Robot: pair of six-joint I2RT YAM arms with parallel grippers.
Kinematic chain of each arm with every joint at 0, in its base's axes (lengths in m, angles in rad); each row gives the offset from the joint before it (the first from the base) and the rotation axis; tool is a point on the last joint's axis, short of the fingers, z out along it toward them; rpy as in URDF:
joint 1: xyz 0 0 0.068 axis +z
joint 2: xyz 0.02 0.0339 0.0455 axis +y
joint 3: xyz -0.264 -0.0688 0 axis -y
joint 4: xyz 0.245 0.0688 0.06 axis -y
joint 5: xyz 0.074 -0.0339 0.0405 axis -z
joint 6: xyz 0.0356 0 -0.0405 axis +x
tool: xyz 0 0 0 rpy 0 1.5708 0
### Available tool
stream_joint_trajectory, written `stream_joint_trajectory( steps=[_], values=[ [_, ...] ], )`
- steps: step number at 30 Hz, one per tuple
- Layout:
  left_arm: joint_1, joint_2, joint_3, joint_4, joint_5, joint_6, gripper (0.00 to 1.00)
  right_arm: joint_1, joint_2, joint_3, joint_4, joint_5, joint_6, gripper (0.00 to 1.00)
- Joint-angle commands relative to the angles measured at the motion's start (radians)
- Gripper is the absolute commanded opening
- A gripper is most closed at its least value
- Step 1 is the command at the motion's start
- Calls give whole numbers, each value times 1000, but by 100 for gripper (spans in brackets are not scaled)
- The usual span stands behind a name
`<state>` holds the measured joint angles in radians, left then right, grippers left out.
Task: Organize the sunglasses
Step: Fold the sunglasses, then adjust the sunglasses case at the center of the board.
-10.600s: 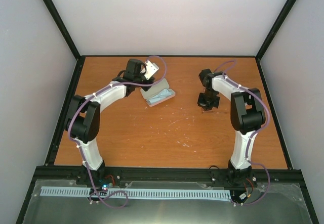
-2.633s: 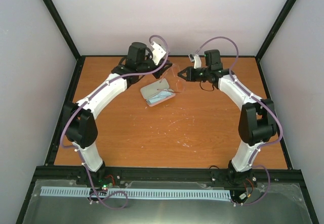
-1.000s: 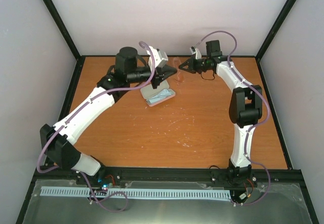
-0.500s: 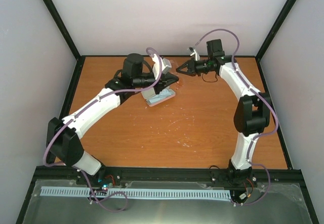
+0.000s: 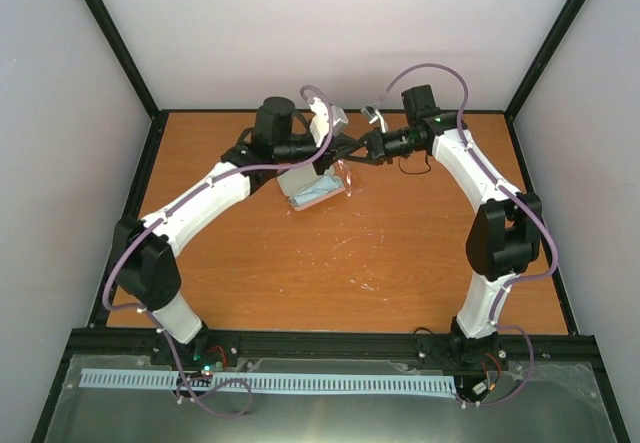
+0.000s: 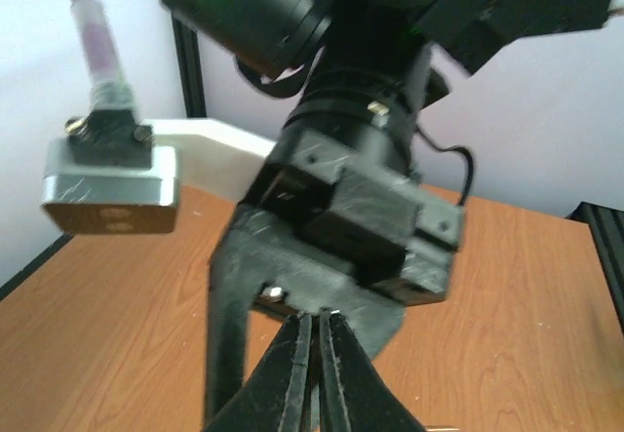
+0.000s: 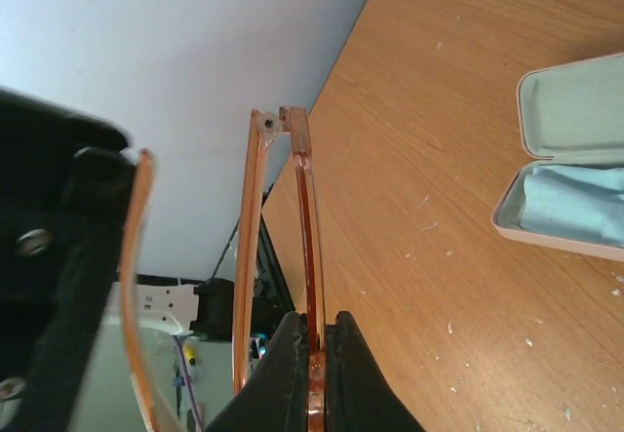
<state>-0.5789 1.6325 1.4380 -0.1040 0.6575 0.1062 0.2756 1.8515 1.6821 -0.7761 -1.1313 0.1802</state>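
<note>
Noted left gripper and right gripper tip to tip at upper centre; already close together half a second back. Saw right fingers pinching a temple arm of the sunglasses, aloft just above the open case, cloth inside. Found left fingers pressed together; cannot tell whether on the frame. Reads as fold or handover before casing.

Orange wood table, open pink case

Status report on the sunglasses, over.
Right hand shut on sunglasses arm, held aloft. Left hand shut, grip unclear. Cloth sits in open case, possibly in the way.
</note>
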Motion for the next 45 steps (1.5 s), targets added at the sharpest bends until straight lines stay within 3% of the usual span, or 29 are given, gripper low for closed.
stream_joint_trajectory(
  steps=[1,12,18,25,29,33,45],
  values=[
    [48,59,53,-44,10,-15,7,-1,-23,1,-54,-58,-42,3],
    [116,139,44,-86,11,17,9,-22,-30,3,-12,-101,9,3],
    [203,131,137,-65,-6,-70,31,-54,27,-24,66,20,117,3],
    [354,283,290,-224,-82,103,10,-60,79,-41,227,125,261,3],
    [408,400,386,-364,-153,197,6,-59,82,-105,383,198,409,3],
    [428,469,417,-447,-218,274,5,-54,88,-149,482,243,507,3],
    [437,629,490,-574,-280,330,8,14,124,-156,516,243,532,3]
  ],
)
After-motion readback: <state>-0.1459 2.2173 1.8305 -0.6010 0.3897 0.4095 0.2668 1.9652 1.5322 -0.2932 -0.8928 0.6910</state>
